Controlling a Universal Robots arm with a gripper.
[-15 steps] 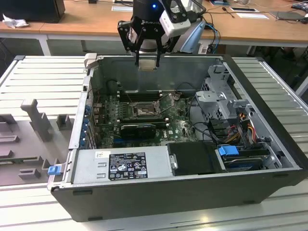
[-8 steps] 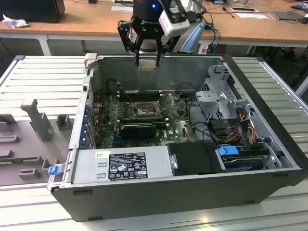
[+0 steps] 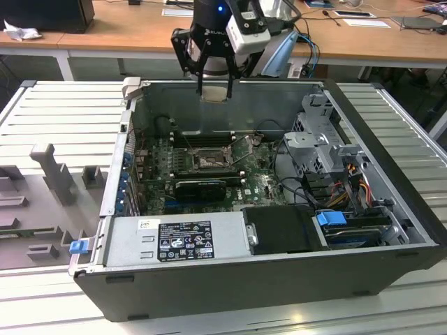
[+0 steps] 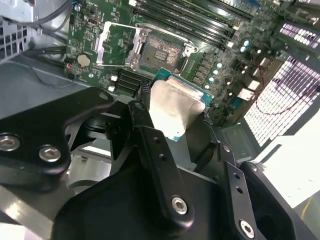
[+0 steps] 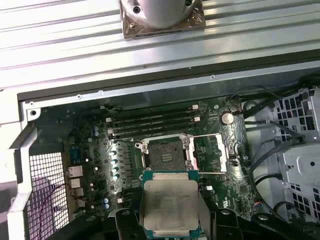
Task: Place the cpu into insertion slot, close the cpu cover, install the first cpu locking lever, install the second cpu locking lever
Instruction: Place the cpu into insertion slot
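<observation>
The cpu (image 3: 214,96) is clamped by two opposite edges between the fingers of the gripper (image 3: 214,89). Its pale metal top is thereby left bare, and it appears to be kept roughly level with the board. In the exterior view it is held in the air over the far wall of the open computer case (image 3: 279,279), at about twelve o'clock from the insertion slot (image 3: 209,162) and well apart from it, so nothing is seated yet. In both wrist views the chip (image 5: 170,202) (image 4: 175,105) is seen between the gripper's black fingers (image 4: 150,145), with the slot (image 5: 167,152) (image 4: 159,54) beyond it on the green motherboard (image 5: 227,185). The cpu cover (image 5: 208,152) (image 4: 116,45) is swung open and lies just beside the slot. This leaves the dark square centre exposed, presumably so the chip can be lowered in. The case itself is laid on its side on the ribbed bench (image 3: 63,112), so that the board faces upward.
</observation>
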